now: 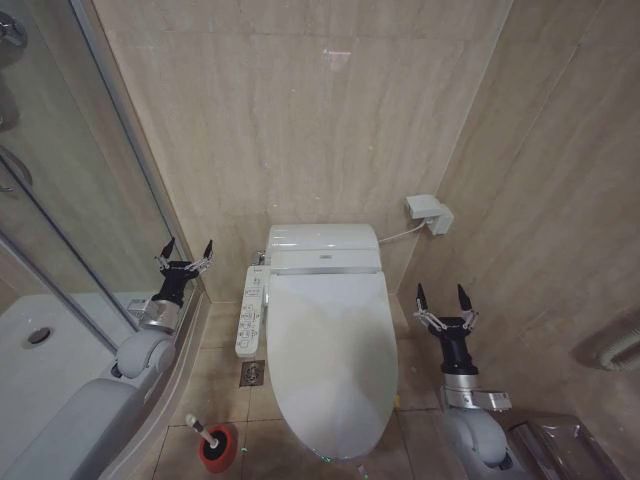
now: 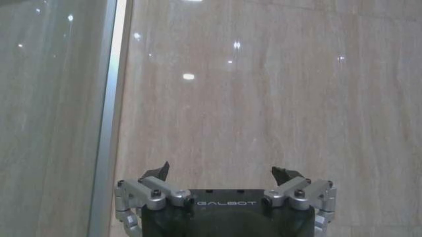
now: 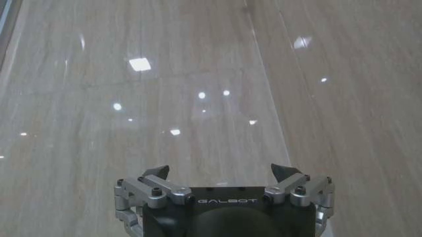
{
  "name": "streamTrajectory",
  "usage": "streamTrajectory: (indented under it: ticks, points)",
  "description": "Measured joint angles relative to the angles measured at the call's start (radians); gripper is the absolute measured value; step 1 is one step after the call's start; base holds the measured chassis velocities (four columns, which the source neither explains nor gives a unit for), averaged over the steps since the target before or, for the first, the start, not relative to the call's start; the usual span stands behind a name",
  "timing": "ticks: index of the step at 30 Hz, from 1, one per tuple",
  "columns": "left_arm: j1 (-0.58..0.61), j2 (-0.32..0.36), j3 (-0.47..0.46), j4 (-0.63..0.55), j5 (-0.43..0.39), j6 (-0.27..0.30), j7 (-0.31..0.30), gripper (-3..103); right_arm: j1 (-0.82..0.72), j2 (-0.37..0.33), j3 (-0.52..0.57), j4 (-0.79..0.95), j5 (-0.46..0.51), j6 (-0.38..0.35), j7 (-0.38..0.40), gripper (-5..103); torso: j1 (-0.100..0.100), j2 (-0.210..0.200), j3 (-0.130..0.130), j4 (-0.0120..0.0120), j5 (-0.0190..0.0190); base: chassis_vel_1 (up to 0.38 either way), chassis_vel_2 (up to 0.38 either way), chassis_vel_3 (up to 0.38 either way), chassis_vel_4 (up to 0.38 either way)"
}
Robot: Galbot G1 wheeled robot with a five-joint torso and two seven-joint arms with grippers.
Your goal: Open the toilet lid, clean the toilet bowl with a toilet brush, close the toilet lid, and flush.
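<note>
Toilet lid (image 1: 330, 350) lies shut, flat over the seat and covering the toilet bowl beneath it, so nothing of the job looks started. Using the toilet as the landmark: the left tool (image 1: 184, 252) hangs off the toilet's control-panel side, beside the glass shower partition (image 1: 90, 200), with its fingers spread and nothing between them. The right tool (image 1: 444, 298) hangs off the toilet's other side, near the corner wall, likewise spread and holding nothing. Both point up and away toward the tiled wall (image 1: 300, 120), as the left wrist view of the left tool (image 2: 224, 174) and the right wrist view of the right tool (image 3: 221, 170) confirm. The toilet brush (image 1: 203, 433) stands in its red holder (image 1: 219, 446) on the floor, near the front of the toilet on the panel side, just below the floor drain (image 1: 252, 374).

The step in hand appears to be raising the lid. To do it well, I would judge that a tool should come down to the lid's front rim, the end farthest from the tank (image 1: 323, 245), and hook under the lid alone, not under the seat ring. The lift should follow the hinge's arc back toward the tank, easing the lid to rest rather than dropping it. The side button panel (image 1: 251, 312) wants a clear berth, since a stray touch could trigger it.
</note>
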Motion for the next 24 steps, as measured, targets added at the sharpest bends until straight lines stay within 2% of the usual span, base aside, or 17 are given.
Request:
streamTrajectory:
  ticks: [6,12,16,17,19,24]
  points:
    - [0.002,-0.003,0.002,0.002,0.000,0.000,0.000,100,0.000,0.004,0.000,-0.008,0.000,0.000,-0.002,100,0.000,0.000,0.000,-0.0003,-0.0001,-0.033,0.035,0.038,-0.034]
    - [0.019,-0.008,-0.010,0.000,0.003,-0.001,0.000,100,0.003,0.009,-0.007,-0.013,-0.006,0.000,-0.001,100,0.000,0.000,0.000,0.0004,0.0001,-0.155,0.148,0.161,-0.151]
    - [0.025,-0.005,-0.014,0.000,0.004,-0.005,0.002,100,0.004,0.010,-0.014,-0.013,-0.015,-0.002,0.003,100,0.001,0.000,0.000,0.0000,0.0000,-0.181,0.176,0.201,-0.179]
    - [0.026,-0.004,-0.015,0.001,0.004,-0.006,0.003,100,0.004,0.011,-0.016,-0.013,-0.019,-0.002,0.003,100,0.001,0.000,0.001,0.0005,0.0001,-0.146,0.161,0.114,-0.162]
    - [0.028,-0.004,-0.015,0.000,0.005,-0.007,0.004,100,0.004,0.013,-0.017,-0.014,-0.025,-0.003,0.004,100,0.001,0.000,0.000,-0.0003,-0.0002,-0.095,0.119,0.029,-0.020]
    - [0.023,-0.002,-0.006,0.003,0.005,-0.009,0.006,100,0.004,0.013,-0.018,-0.015,-0.028,-0.003,0.004,100,0.000,0.000,0.000,-0.0003,-0.0002,-0.024,0.009,0.000,-0.009]
